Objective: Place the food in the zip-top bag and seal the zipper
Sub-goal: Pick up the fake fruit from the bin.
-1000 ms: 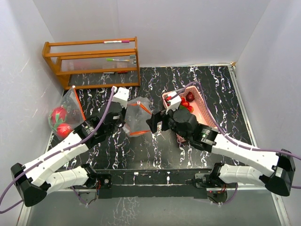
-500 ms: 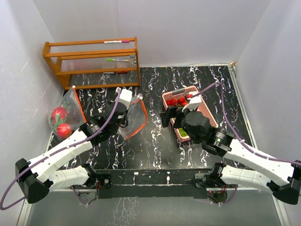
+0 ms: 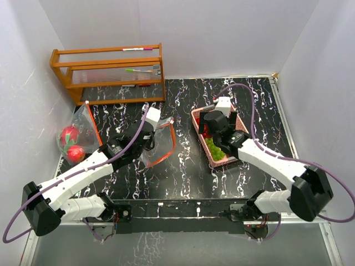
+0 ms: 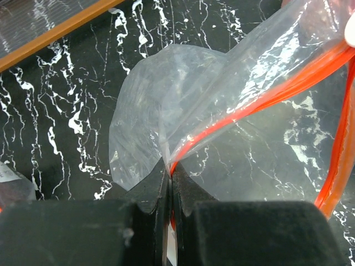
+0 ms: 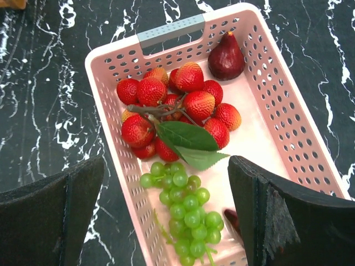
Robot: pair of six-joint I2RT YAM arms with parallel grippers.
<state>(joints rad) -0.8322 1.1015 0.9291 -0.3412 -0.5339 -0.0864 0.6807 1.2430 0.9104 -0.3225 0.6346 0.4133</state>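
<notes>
The black marbled desk [image 3: 188,172] is carrying a pink basket [image 5: 277,94] on its right side, with the clear zip-top bag [image 4: 166,100] lying apart to the basket's left. The left pincer [image 4: 169,172] is clamping fully shut on the bag's edge by the orange zipper [image 4: 266,97]. The right pincer [image 5: 166,166] is hovering wide open above the basket, gripping nothing. Inside the basket, red berries [image 5: 177,111], green grapes [image 5: 186,205] and two dark red fruits [image 5: 226,55] are lying.

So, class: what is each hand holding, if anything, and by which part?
Left hand pinches the clear zip-top bag at its edge, partway along the orange zipper. Right hand, open over the pink basket, holds nothing.
</notes>
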